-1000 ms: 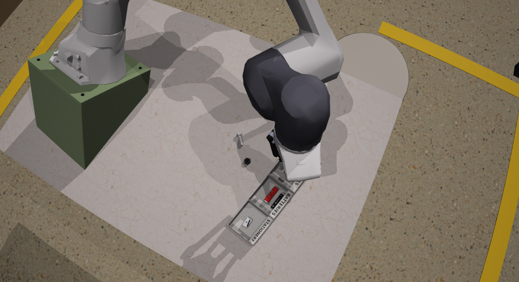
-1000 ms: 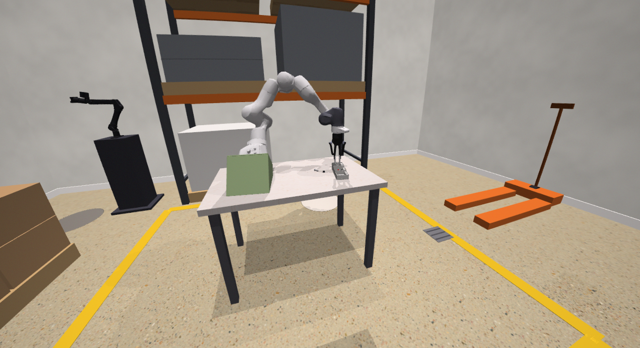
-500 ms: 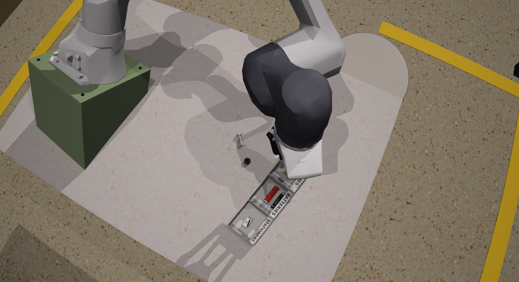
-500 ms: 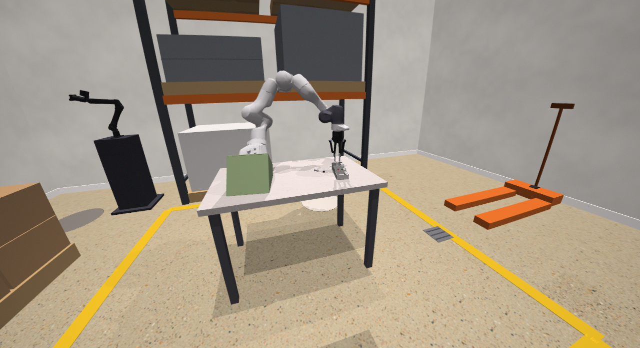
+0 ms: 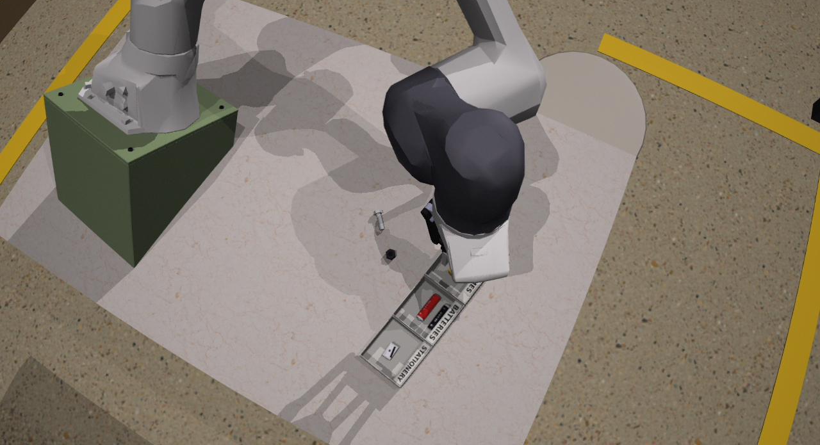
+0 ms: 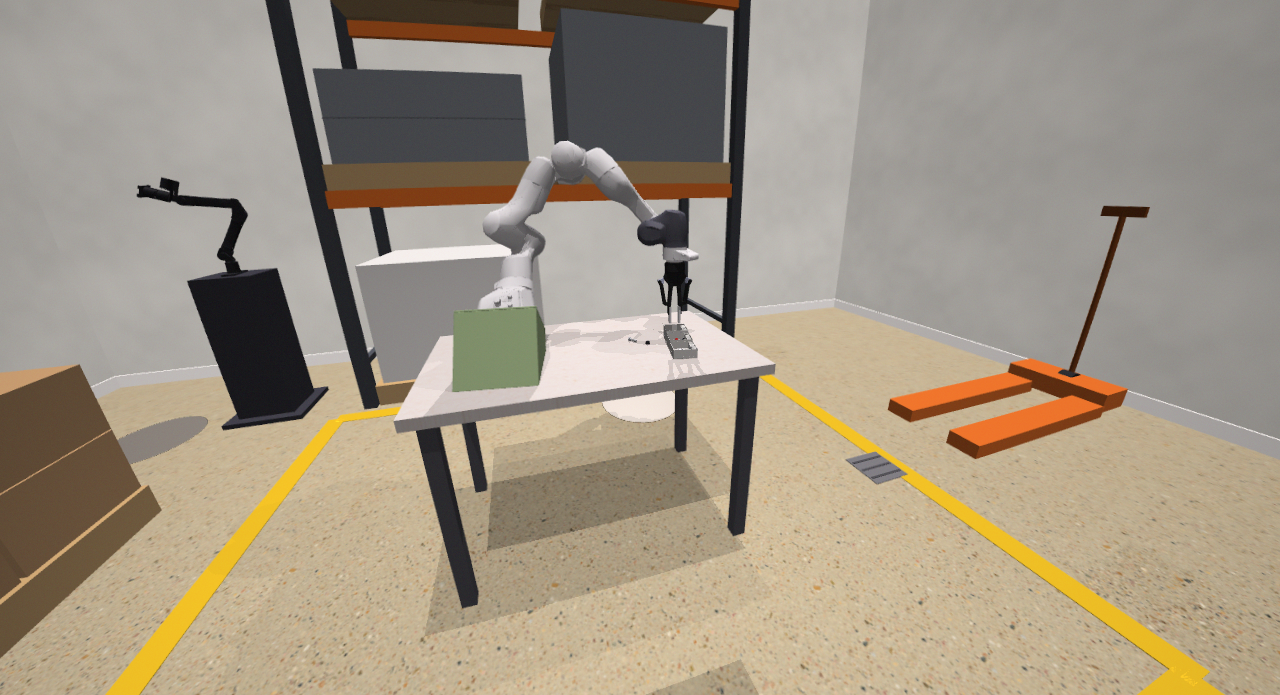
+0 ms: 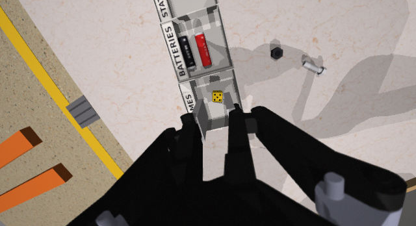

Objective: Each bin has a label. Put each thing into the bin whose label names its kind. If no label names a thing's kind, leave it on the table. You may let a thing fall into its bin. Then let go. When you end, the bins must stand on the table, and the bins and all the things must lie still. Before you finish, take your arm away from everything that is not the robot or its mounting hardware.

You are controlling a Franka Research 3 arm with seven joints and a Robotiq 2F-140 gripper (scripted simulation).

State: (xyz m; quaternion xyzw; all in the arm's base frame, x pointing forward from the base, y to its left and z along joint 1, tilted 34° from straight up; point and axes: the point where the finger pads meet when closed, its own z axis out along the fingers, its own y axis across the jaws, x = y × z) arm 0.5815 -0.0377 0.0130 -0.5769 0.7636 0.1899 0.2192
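Note:
Three labelled bins stand in a row on the table: STATIONERY (image 5: 391, 351), BATTERIES (image 5: 428, 308) and a third whose label ends in "MES" (image 7: 214, 100). A yellow die (image 7: 217, 96) lies in that third bin. A red battery (image 7: 203, 50) and a black battery (image 7: 186, 52) lie in the BATTERIES bin. A small white and black item (image 5: 392, 349) lies in STATIONERY. A black nut (image 7: 276, 52) and a silver bolt (image 7: 313, 67) lie on the table beside the bins. My gripper (image 7: 215, 105) hangs above the near end of the third bin, fingers a little apart, with nothing between them.
A green block (image 5: 137, 161) carries the arm's base at the far left of the table. The table edge runs close to the bins' label side. A shelf rack (image 6: 519, 154) stands behind the table.

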